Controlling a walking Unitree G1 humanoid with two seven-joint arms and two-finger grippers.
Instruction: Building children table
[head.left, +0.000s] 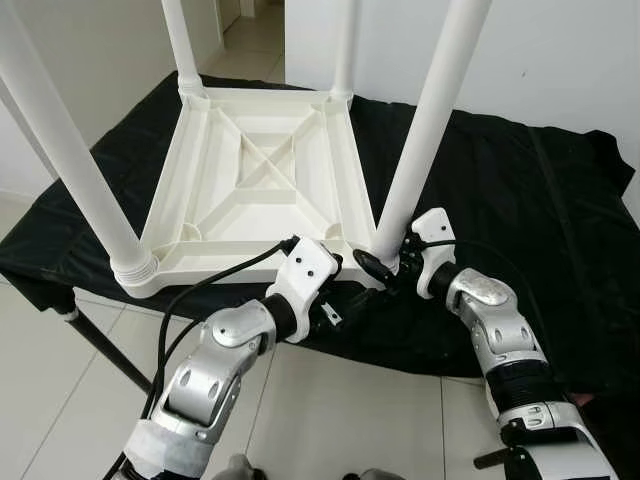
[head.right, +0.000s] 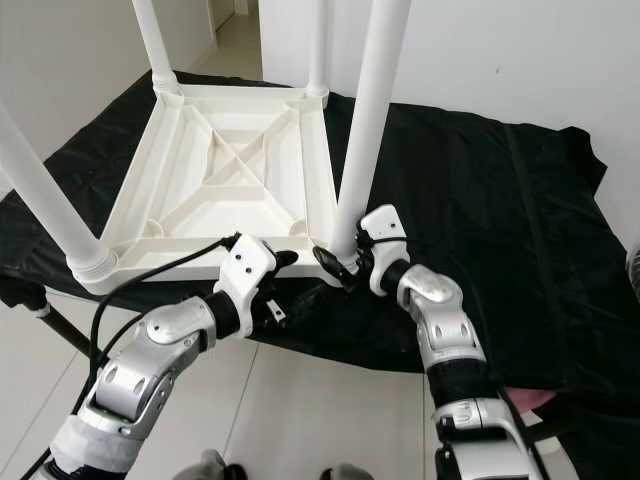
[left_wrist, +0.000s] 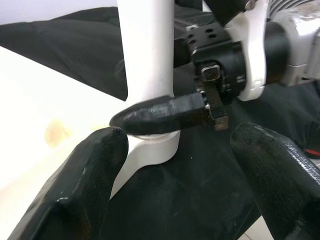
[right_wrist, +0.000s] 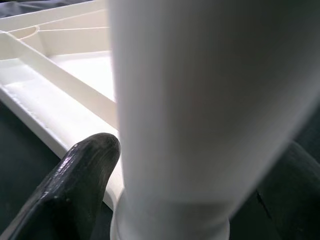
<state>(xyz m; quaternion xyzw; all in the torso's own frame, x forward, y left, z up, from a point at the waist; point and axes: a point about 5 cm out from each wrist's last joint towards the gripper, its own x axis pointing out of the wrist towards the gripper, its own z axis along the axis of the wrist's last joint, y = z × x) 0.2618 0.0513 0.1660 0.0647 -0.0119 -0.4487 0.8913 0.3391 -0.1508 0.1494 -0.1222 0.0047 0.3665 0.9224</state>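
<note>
A white plastic children's table (head.left: 250, 170) lies upside down on a black cloth, its legs pointing up. My right gripper (head.left: 385, 262) is shut on the near right leg (head.left: 425, 120) just above its corner socket. The right wrist view has that leg (right_wrist: 200, 100) between the two black fingers (right_wrist: 75, 180). My left gripper (head.left: 345, 285) is open, just left of the same corner at the table's front edge. In the left wrist view the leg's base (left_wrist: 147, 50) stands ahead of its spread fingers (left_wrist: 95, 170), and a right finger (left_wrist: 160, 114) presses on the leg.
The black cloth (head.left: 520, 190) covers a low stand with a dark support leg (head.left: 100, 345) at the front left. Three other white legs rise at the near left (head.left: 70, 150), far left (head.left: 180, 45) and far right (head.left: 343, 45). Pale tiled floor (head.left: 340, 410) lies below.
</note>
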